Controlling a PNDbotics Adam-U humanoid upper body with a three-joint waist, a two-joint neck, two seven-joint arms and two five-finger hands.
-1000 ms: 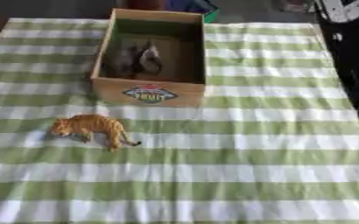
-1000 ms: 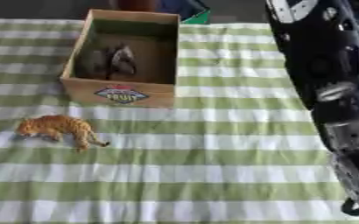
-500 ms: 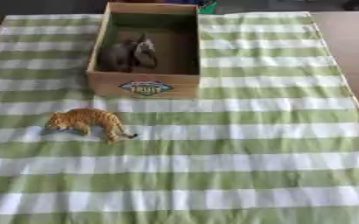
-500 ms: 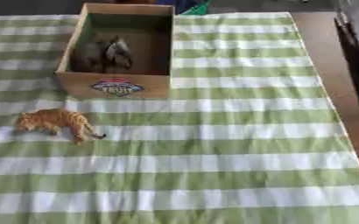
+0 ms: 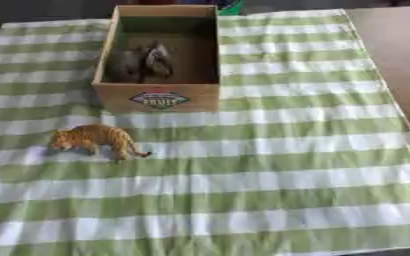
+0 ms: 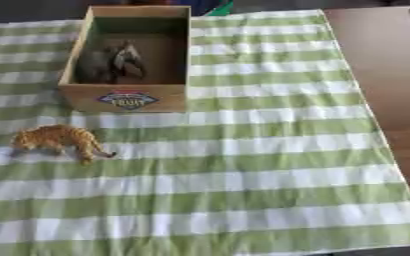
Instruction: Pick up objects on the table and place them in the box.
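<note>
Here, tiger (image 5: pixel 95 140) on cloth (image 5: pixel 270 165), near box (image 5: pixel 160 97)

I see a cloth (image 5: pixel 270 165) in broad light-green and white stripes, with fainter green bands crossing them into a check. The box (image 5: pixel 161 98) is tan-brown wood, its front bearing a label (image 5: pixel 159 99) in dark blue, red and white. The animal figures (image 5: pixel 143 61) inside it read grey-brown. The toy tiger (image 5: pixel 95 139) is orange with darker stripes. The bare surface (image 6: pixel 379 65) is reddish brown.
</note>
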